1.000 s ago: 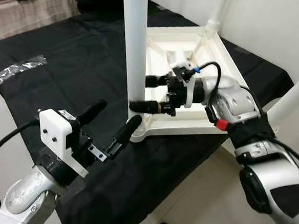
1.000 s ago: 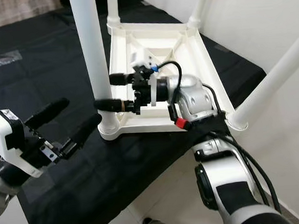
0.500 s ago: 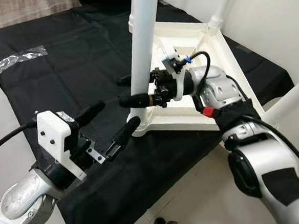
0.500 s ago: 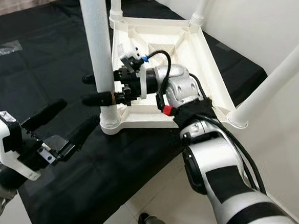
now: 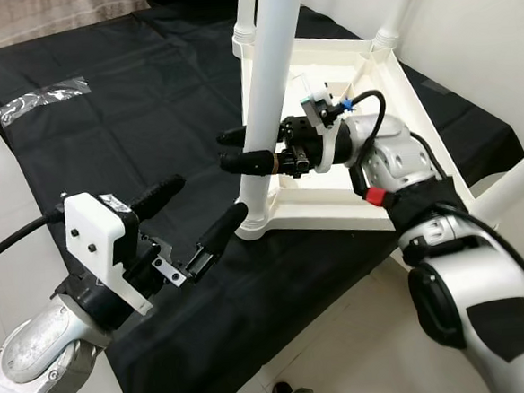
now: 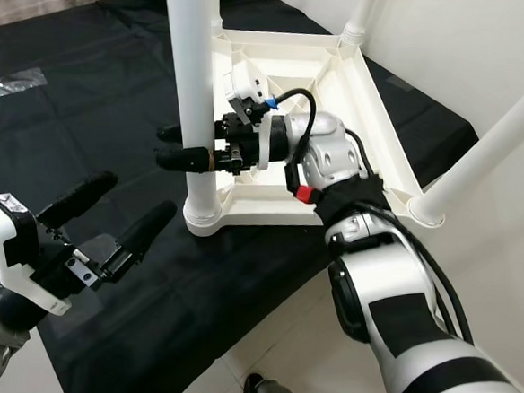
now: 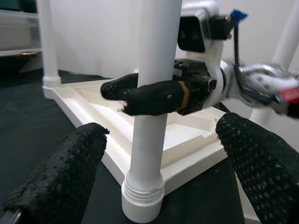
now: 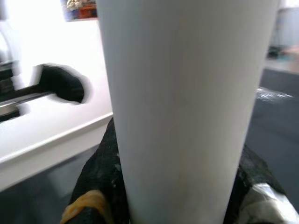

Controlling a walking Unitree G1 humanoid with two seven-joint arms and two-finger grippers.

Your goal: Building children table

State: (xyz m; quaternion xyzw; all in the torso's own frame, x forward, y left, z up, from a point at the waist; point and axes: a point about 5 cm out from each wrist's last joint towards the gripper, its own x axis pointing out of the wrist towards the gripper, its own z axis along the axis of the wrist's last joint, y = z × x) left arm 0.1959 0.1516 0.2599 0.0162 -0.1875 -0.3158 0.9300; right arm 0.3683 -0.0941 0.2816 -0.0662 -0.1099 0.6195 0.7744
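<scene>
1. White children's table [image 5: 372, 166] lying upside down on a black-covered bench [image 5: 105, 135], legs pointing up, at the bench's near right edge.
2. Right end effector [image 5: 241, 150] clamped around the nearest white leg [image 5: 269, 97], one finger either side, above its socket.
3. Left end effector [image 5: 196, 215] spread wide open, empty, near that leg's base, not touching.
4. Clear tape strip [image 5: 37, 93] far left on the cloth.
</scene>
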